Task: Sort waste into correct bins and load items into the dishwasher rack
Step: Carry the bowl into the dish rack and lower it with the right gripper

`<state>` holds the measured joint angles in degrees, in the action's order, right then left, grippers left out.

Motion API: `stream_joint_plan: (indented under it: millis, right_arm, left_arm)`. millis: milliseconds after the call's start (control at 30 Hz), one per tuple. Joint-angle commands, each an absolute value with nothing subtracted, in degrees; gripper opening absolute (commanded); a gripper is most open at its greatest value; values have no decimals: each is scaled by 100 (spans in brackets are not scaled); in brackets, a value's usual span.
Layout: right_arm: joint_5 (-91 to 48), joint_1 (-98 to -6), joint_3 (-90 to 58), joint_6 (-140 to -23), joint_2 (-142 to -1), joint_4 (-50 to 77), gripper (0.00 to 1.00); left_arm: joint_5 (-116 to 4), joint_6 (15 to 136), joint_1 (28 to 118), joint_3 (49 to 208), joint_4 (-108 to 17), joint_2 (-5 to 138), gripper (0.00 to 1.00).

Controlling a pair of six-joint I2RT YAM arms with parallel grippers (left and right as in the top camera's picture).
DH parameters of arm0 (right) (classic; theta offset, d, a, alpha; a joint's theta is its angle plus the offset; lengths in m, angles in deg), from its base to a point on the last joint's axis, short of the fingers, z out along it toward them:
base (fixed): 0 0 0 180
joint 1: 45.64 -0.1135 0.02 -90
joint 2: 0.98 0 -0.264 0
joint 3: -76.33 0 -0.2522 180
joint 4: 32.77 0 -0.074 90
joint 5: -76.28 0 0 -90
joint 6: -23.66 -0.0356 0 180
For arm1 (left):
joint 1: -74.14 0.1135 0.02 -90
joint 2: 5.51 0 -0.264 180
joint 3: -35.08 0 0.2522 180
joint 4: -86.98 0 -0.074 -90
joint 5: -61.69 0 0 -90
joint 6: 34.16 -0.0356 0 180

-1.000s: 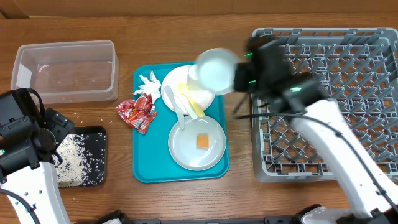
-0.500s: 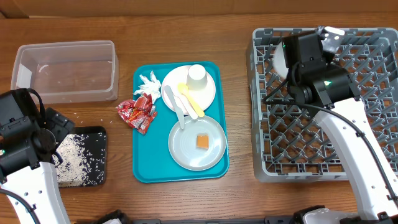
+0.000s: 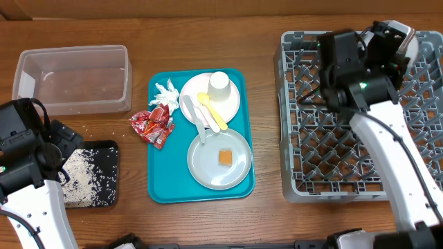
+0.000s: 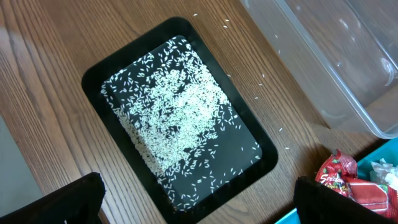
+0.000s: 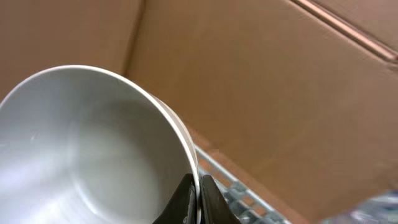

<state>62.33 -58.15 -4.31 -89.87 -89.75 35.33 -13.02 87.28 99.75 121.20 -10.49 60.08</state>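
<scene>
My right gripper (image 3: 389, 43) is shut on the rim of a small white bowl (image 3: 408, 36) and holds it tilted over the far right corner of the grey dishwasher rack (image 3: 346, 138). In the right wrist view the fingers (image 5: 198, 186) pinch the bowl's rim (image 5: 81, 143). My left gripper (image 3: 62, 149) is open and empty above the black tray (image 3: 104, 149), which holds rice (image 4: 174, 106). On the teal tray (image 3: 159, 187) are two white plates (image 3: 232, 104) (image 3: 208, 166), a cup (image 3: 219, 84), white and yellow cutlery (image 3: 204, 114) and an orange cube (image 3: 225, 158).
A clear tub (image 3: 73, 79) stands empty at the far left. Red wrappers (image 3: 154, 124) lie at the teal tray's left edge, a white napkin (image 3: 164, 93) just inside it. A few rice grains lie on the wood by the black tray (image 4: 249, 162). A cardboard wall stands behind the rack.
My right arm carried the bowl from above the teal tray rightward to the rack's far right corner. The left arm has not moved.
</scene>
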Motion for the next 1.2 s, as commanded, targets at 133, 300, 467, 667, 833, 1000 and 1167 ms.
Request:
stream_joint_plan:
  millis: [133,300,467,667,833,1000,1167]
  right_arm:
    - [6528,-5310,-334,-8537,-9639,3216,4]
    - [6528,-5251,-343,-7866,-10112,2773,4]
    - [6533,-5225,-382,-7796,-10520,2753,4]
    - [6533,-4943,-413,-7693,-10732,2736,4]
    - [6172,-4653,-413,-7542,-10732,2714,4]
    - [5816,-4556,-520,-7549,-10743,2727,4]
    - [5809,-4574,-702,-7549,-10748,2637,4]
  left_arm:
    - [-1184,8802,9999,12111,-1051,5973,100]
    - [-1184,8802,9999,12111,-1051,5973,100]
    - [-1184,8802,9999,12111,-1051,5973,100]
    - [-1184,8802,9999,12111,-1051,5973,100]
    - [-1184,8802,9999,12111,-1051,5973,100]
    - [-1184,8802,9999,12111,-1051,5973,100]
    - [-1184,8802,9999,12111,-1051,5973,100]
